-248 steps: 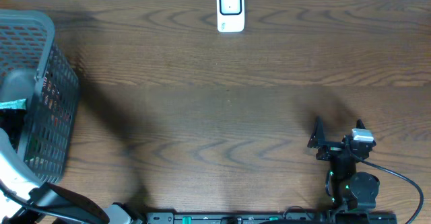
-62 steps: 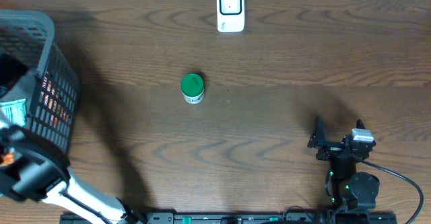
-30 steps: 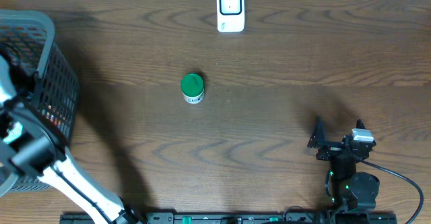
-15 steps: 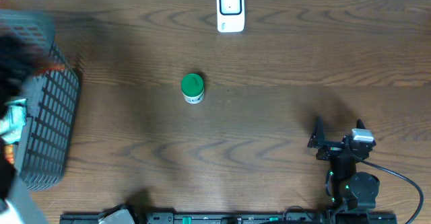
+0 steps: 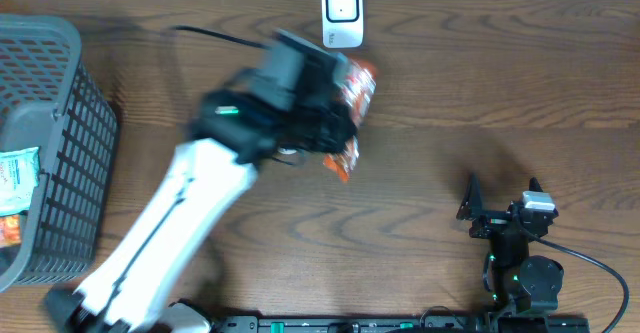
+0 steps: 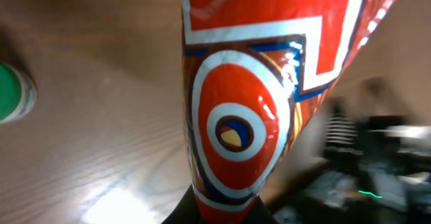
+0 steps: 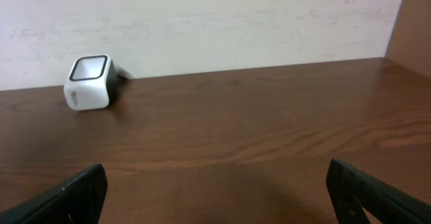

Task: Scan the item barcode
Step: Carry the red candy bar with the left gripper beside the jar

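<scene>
Snack packet [image 5: 353,95]: red-orange foil, off the table, held in the left gripper [image 5: 328,125] above the middle of the table [image 5: 420,93], toward the far side. From overhead it hangs just in front of the white barcode scanner [image 5: 342,13] and a little to the right of it, near but not touching. One end shows above the gripper head and a smaller orange end pokes out below it.

On the left wrist camera the packet [image 6: 246,96] fills the middle of the frame: glossy, with a white-ringed red oval, a small blue and yellow centre, and blue trim. Its narrow end runs down into the dark fingers at the bottom edge, so I read the fingers as clenched on it.

The left arm is smeared with blur overhead, reaching diagonally from the near left corner. The gripper head is too blurred to make out the fingers from that view.

Green-lidded pot [image 6: 11,93]: visible only at the left edge of the left wrist view, standing on the wood. Overhead, the arm covers that spot.

Right gripper [image 5: 500,205]: near right of the table, well apart from the packet, fingers [image 7: 79,192] spread wide with nothing between them. Its camera looks across bare wood to the scanner [image 7: 87,83], which sits against the pale wall [image 7: 236,15].

Grey mesh basket [image 5: 75,143]: far left edge. A white and green pack [image 5: 15,178] lies inside, with something orange just below it that I cannot identify.
</scene>
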`<state>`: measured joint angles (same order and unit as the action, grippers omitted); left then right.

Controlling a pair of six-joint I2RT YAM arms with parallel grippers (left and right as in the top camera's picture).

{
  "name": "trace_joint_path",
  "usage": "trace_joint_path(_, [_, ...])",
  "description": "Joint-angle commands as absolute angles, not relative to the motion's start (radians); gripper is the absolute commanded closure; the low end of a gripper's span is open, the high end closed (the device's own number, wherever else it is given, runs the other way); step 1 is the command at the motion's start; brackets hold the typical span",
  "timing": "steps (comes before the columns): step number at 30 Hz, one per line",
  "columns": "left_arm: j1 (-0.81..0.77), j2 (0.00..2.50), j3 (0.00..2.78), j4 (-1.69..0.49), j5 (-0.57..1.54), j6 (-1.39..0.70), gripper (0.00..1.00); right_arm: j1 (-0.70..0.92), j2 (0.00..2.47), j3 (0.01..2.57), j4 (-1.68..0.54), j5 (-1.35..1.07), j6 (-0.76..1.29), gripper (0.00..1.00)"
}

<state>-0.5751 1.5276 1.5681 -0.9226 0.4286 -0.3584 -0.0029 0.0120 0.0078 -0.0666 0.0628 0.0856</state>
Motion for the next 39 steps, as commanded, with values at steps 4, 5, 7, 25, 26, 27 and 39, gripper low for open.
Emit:
trace_joint_path(4, [-0.739,1.755,1.473,-0.867,-0.066,-0.439,0.93,0.004,0.007,0.006,-0.069,0.062,0.073,0.01])
trace_joint_path(5, [-0.754,1.794,1.472,-0.867,-0.117,-0.465,0.93,0.004,0.007,0.006,-0.069,0.062,0.073,0.01])
trace_joint_path(7, [-0.774,1.864,1.472,-0.858,-0.183,-0.508,0.92,0.004,0.007,0.006,-0.069,0.062,0.073,0.01])
trace_joint_path(25, [-0.842,1.939,1.473,-0.797,-0.693,-0.515,0.40,0.004,0.007,0.006,-0.069,0.062,0.073,0.01])
trace_joint_path(26, [-0.854,1.901,1.475,-0.792,-0.693,-0.472,0.41,0.004,0.007,0.006,-0.069,0.062,0.073,0.01])
trace_joint_path(27, [-0.863,1.862,1.477,-0.791,-0.693,-0.442,0.40,0.004,0.007,0.006,-0.069,0.062,0.073,0.01])
trace_joint_path(39, [-0.344,1.113,1.542,-0.721,-0.665,-0.381,0.17,0.004,0.007,0.006,-0.069,0.062,0.073,0.01])
